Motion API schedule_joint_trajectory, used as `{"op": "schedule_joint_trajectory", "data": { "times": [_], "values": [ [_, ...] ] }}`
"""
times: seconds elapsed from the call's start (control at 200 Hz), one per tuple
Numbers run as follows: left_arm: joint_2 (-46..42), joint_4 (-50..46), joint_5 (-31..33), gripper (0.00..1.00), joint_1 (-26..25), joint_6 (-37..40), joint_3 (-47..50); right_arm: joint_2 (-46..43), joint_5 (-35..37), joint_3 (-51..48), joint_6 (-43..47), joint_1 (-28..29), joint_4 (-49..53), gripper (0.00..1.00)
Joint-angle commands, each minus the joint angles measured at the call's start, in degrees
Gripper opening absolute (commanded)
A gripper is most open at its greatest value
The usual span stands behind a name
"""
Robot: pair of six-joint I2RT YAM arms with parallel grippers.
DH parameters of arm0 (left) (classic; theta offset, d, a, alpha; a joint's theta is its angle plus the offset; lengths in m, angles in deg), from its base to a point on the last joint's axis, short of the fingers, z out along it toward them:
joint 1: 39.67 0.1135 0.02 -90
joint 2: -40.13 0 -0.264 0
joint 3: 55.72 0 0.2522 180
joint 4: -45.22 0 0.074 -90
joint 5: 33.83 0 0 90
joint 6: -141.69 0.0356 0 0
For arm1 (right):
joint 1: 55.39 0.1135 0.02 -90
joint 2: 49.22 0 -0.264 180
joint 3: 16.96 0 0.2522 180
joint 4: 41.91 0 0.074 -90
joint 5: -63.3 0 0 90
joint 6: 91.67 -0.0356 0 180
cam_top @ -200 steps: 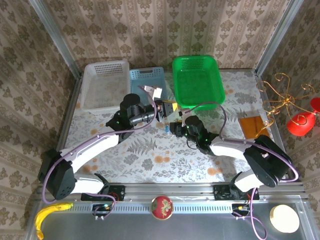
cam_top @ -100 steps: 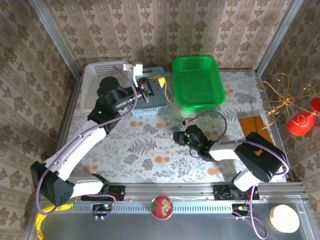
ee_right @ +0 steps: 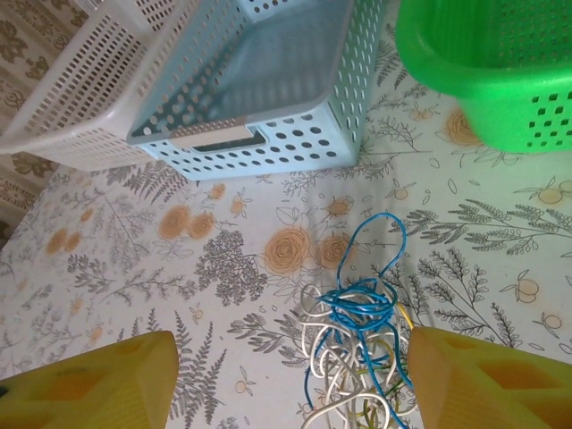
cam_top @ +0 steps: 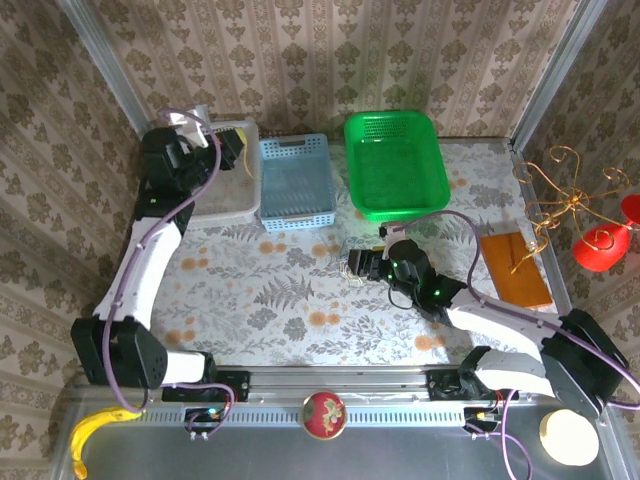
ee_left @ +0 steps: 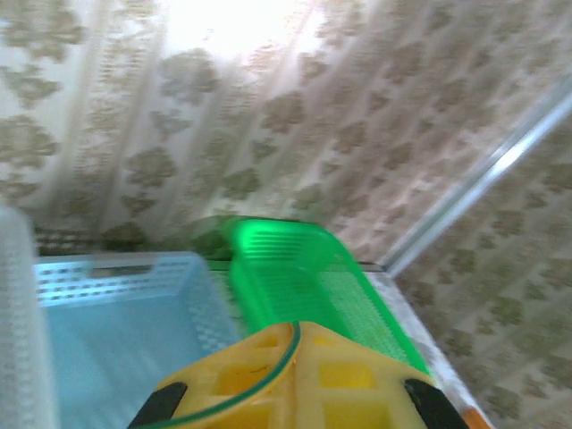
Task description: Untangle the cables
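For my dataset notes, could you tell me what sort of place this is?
Probably a staged robot test cell, not a home: wallpapered panels in a metal frame enclose a floral table holding three baskets and a cable tangle.

**Bystanders on my table**

From overhead I see three baskets across the far side of the floral tablecloth [cam_top: 290, 300]: white [cam_top: 215, 215] at eleven o'clock, blue [cam_top: 300, 222] at twelve, green [cam_top: 400, 208] at one. A brown flat pad [cam_top: 515, 270] lies at three, just beside a gold wire stand [cam_top: 560, 200] with red ornaments [cam_top: 600, 248]. On the near rail sit a banana [cam_top: 100, 425] at seven, a red patterned ball [cam_top: 324, 414] at six and a white disc [cam_top: 566, 437] at five.
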Motion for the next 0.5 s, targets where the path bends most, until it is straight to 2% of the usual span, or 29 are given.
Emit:
{"op": "schedule_joint_trajectory", "data": {
  "times": [0.0,0.315,0.495],
  "values": [
    [4.77,-2.87,2.06,0.0,3.03,5.63,-4.14,-2.56,1.0,2.88,0.08,0.18,9.52,0.7],
    [22.74,-10.66,11.39,0.0,6.67,16.85,-17.68,-4.63,-0.49,6.5,-0.72,-0.66,18.26,0.71],
    [33.23,-14.51,14.5,0.0,8.38,20.08,-26.4,-3.11,-2.3,7.55,-0.69,-2.13,20.62,0.77]
  ]
}}
